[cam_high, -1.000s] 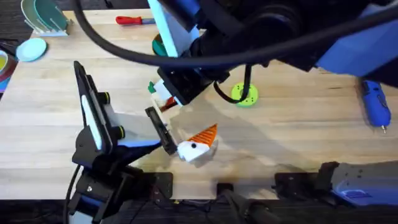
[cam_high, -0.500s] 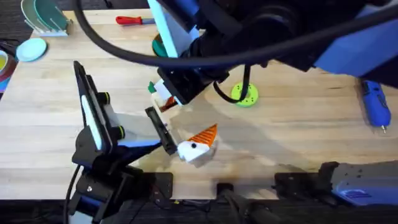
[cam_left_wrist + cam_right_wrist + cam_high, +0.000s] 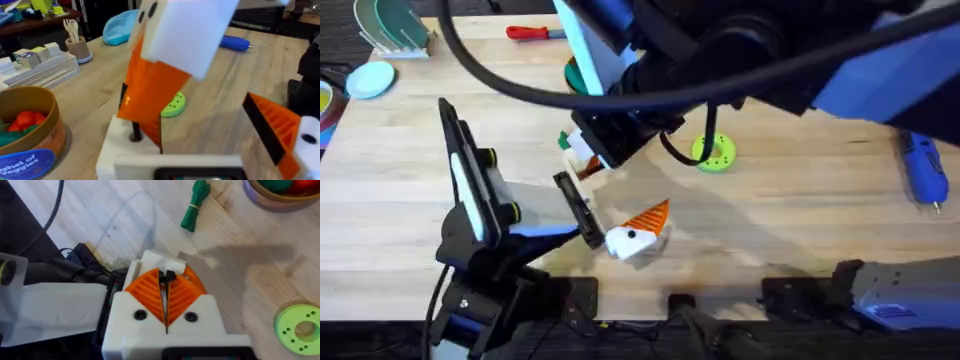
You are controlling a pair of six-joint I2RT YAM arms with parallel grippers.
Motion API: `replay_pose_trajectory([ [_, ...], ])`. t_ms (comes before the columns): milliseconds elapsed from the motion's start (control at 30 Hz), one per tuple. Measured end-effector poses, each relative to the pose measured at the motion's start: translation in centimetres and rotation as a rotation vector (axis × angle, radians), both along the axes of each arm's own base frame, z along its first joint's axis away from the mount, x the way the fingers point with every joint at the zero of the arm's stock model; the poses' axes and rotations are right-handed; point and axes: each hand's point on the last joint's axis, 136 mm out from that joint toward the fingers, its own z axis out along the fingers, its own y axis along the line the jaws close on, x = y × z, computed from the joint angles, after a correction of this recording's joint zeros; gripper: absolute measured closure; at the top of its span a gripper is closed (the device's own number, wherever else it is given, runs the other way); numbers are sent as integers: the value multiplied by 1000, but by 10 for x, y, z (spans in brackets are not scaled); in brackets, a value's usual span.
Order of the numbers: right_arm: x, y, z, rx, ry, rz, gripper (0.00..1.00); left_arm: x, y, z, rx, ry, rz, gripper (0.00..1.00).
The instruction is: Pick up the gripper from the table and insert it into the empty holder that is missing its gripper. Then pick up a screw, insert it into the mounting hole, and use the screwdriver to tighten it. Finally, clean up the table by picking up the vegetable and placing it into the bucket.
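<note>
My left gripper (image 3: 210, 135) stands wide open: one finger carries an orange ribbed pad (image 3: 275, 132), the other is the white holder (image 3: 125, 155). My right gripper (image 3: 166, 287), white with orange pads, reaches across from above (image 3: 588, 155) and is shut on a small dark screw (image 3: 135, 134) whose tip meets the top of the holder. Some orange shows against the holder beside the screw; I cannot tell whether it is the gripper piece or my own pads. The dark-green vegetable (image 3: 196, 202) lies on the table beyond the holder. The tan bucket (image 3: 30, 130) holds toy vegetables.
A lime-green disc (image 3: 713, 152) lies right of the grippers. A blue power screwdriver (image 3: 920, 165) lies at the far right, a red-handled screwdriver (image 3: 535, 32) at the back edge. A beige cup (image 3: 77, 47) and a rack (image 3: 390, 25) stand at the back left.
The right arm has shifted very slightly to the left. The left arm and the things on the table are as before.
</note>
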Motion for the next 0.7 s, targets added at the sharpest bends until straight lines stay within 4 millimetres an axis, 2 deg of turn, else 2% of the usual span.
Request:
replay_pose_trajectory([
  [367,-1,-1,-2,-8,5,0,995,0,0,0,0,0,0,8],
  [533,0,4,-11,-24,15,5,995,0,0,0,-4,10,2,8],
  [700,0,6,-11,-29,10,7,995,1,0,0,-7,16,5,8],
])
